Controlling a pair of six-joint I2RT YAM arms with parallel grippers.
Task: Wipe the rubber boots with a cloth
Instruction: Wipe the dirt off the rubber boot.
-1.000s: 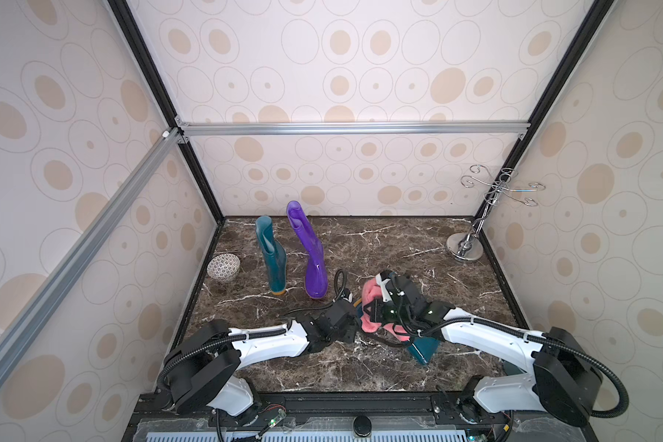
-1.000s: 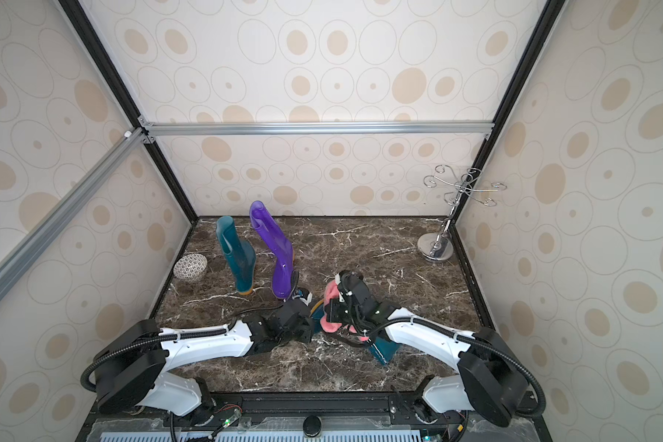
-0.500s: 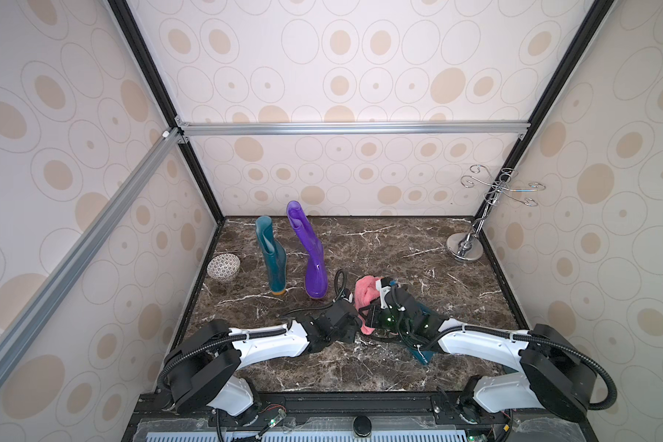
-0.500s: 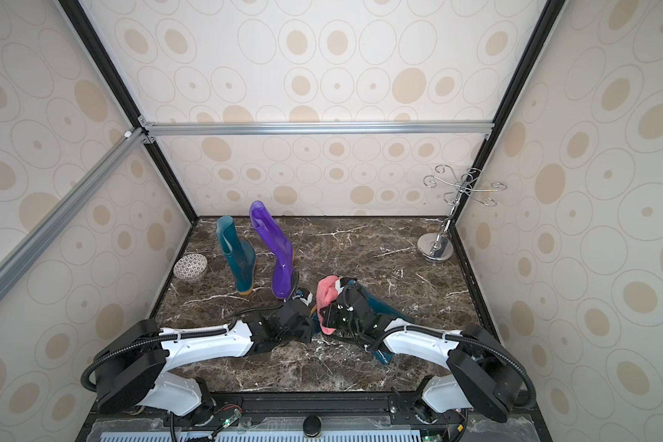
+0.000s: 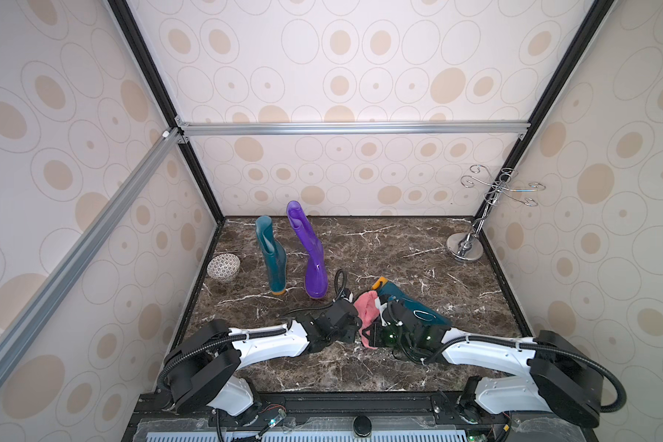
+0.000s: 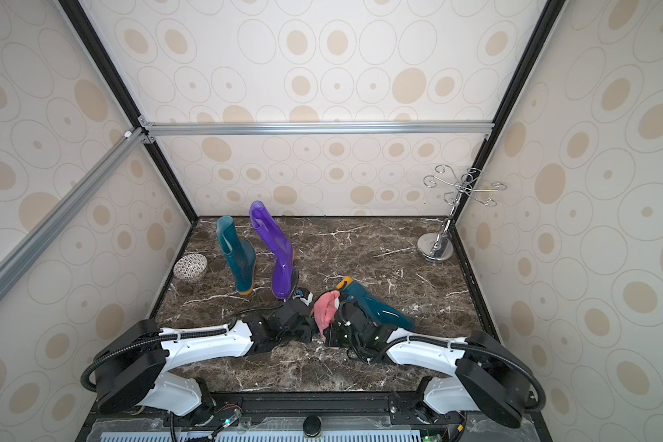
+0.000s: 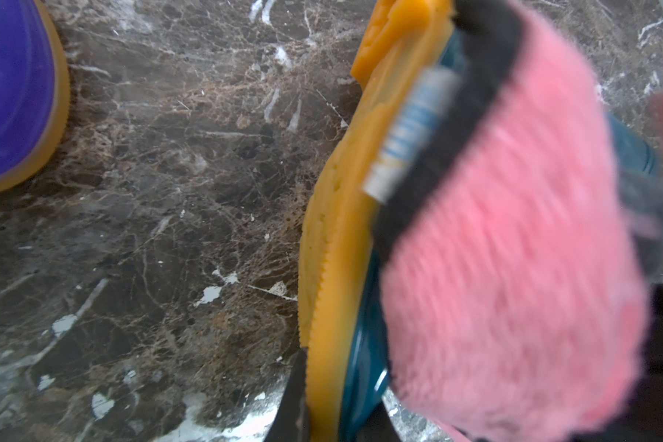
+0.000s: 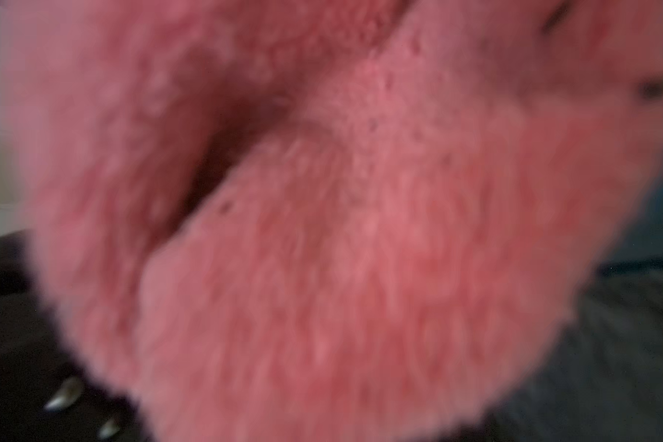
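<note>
The right pincer (image 5: 377, 330) is shut tight on the fluffy pink cloth (image 5: 363, 312) with a dark grey edge. Its own camera sees almost nothing but pink fluff (image 8: 360, 229), so the cloth is bunched right at its tips.

The left pincer (image 5: 351, 331) is nearly closed. In its own camera, a dark finger (image 7: 292, 402) sits against the yellow-orange sole (image 7: 333, 237). So it seems to pinch the foot of the lying teal boot (image 5: 412, 306), a shiny rubber one on its side on the brown marble table (image 5: 360, 375). That view is blurry, so I am not fully sure of the pinch.

Here is what has just changed. A second ago the right pincer and its cloth were a little farther from the left pincer, more over the boot. Now the right arm has swung in, and the two pincers are almost tip to tip. The cloth came along. It now hangs over the foot of the boot, right next to the sole and just beside the left pincer. The left pincer has stayed where it was.

I think this means one rub across the boot has reached the sole end, while the left pincer keeps the boot from sliding.

The standing teal boot (image 5: 274, 260) and the tall purple boot (image 5: 314, 264) stand beyond the left pincer, well apart from the cloth. They look like they are waiting their turn.
</note>
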